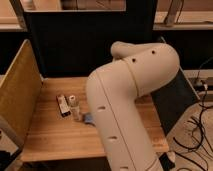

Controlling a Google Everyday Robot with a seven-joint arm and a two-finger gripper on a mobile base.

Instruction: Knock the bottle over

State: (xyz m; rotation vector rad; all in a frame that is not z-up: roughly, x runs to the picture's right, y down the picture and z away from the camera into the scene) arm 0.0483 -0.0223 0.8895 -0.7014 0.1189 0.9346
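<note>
The small pale bottle with a whitish round cap stands upright on the wooden table, left of centre. The big white arm bends over the table's right half, and its near link stands just right of the bottle. The gripper does not show; it is either hidden behind the arm or outside the picture.
A small dark red-and-black box lies just left of the bottle. A flat blue object lies at the arm's edge, right of the bottle. A yellow side panel walls the left, a dark panel the back. Cables hang at right.
</note>
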